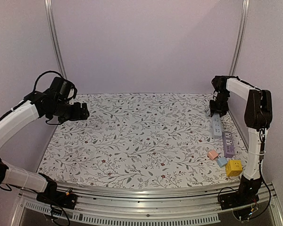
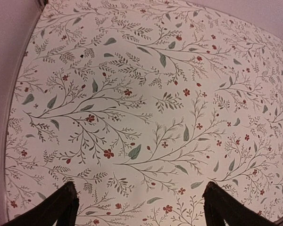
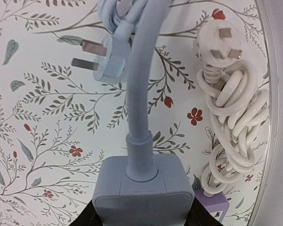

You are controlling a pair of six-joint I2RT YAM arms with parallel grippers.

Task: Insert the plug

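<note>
R pincer (image 3: 141, 217) clamped on blue power strip (image 3: 141, 190) end, blue plug (image 3: 111, 59) just ahead, L pincer (image 2: 139, 189) wide open

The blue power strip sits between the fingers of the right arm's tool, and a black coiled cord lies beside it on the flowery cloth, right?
Not quite: the coiled cord is white, not black, as the right wrist view shows. The blue power strip does sit between the fingers of the right tool, above the flowery cloth.
</note>
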